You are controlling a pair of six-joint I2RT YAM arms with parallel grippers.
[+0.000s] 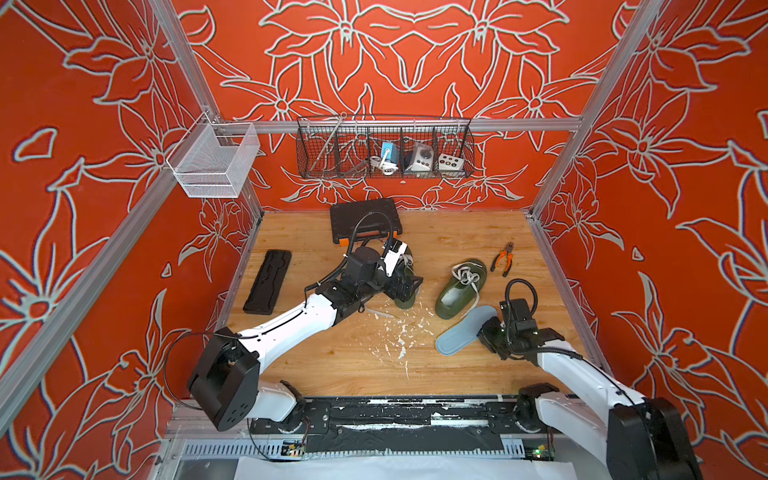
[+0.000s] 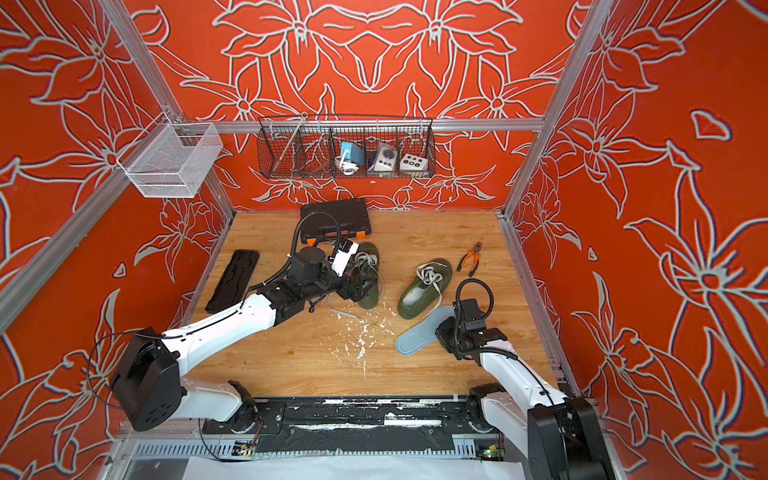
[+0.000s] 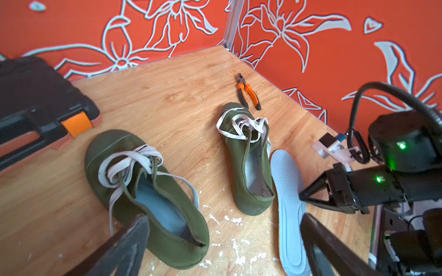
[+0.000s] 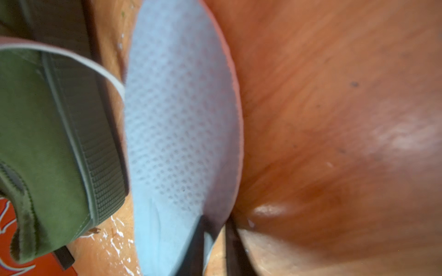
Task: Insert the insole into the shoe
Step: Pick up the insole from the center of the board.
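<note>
Two green shoes with white laces lie on the wooden table. The left shoe (image 3: 155, 215) (image 2: 368, 270) has a blue insole inside, and my left gripper (image 3: 224, 219) (image 1: 409, 286) hovers open over its heel, holding nothing. The right shoe (image 1: 459, 291) (image 3: 251, 167) has a bare grey inside. A light blue insole (image 1: 467, 330) (image 3: 289, 203) (image 4: 177, 119) lies flat beside it, on the side nearer the right wall. My right gripper (image 4: 216, 222) (image 1: 484, 332) is shut on the insole's edge, low at the table.
Orange-handled pliers (image 1: 503, 258) lie behind the right shoe. A black tool case (image 1: 365, 220) sits at the back, and a black tray (image 1: 268, 280) lies at the left. Wire baskets (image 1: 384, 147) hang on the back wall. White flecks dot the table's middle.
</note>
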